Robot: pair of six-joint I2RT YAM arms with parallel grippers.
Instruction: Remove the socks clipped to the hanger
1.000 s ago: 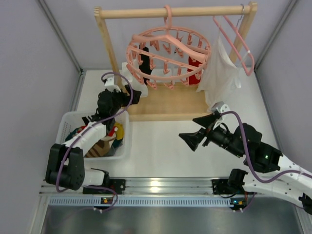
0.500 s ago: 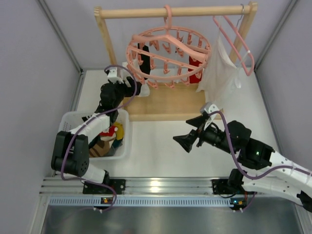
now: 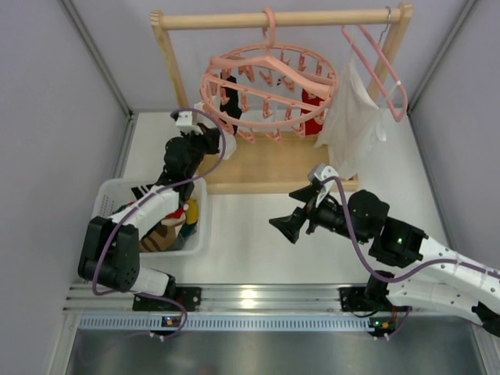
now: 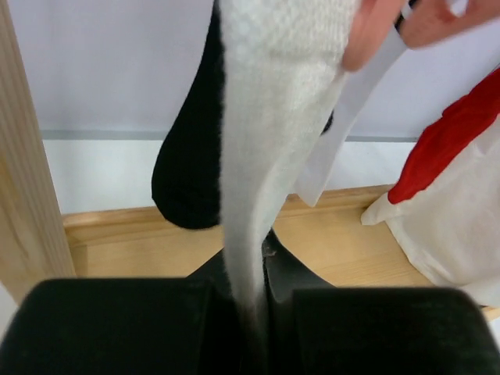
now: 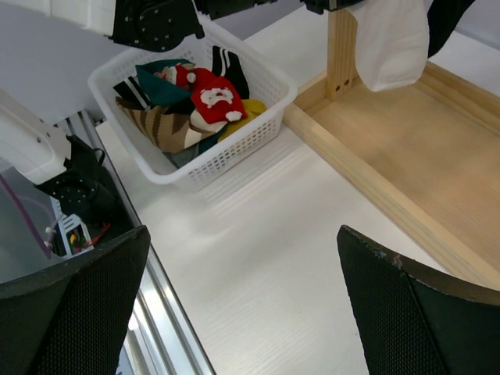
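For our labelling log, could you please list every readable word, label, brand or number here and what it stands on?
None: no word, label, brand or number is readable in any view. The socks in the white basket show only stripes and picture patterns, no lettering.

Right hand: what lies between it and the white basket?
Only bare white tabletop. The right wrist view shows that stretch running from the open right hand up to the basket, with nothing lying on it.

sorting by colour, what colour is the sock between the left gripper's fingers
The sock at the left gripper is white; clearest in the left wrist view.
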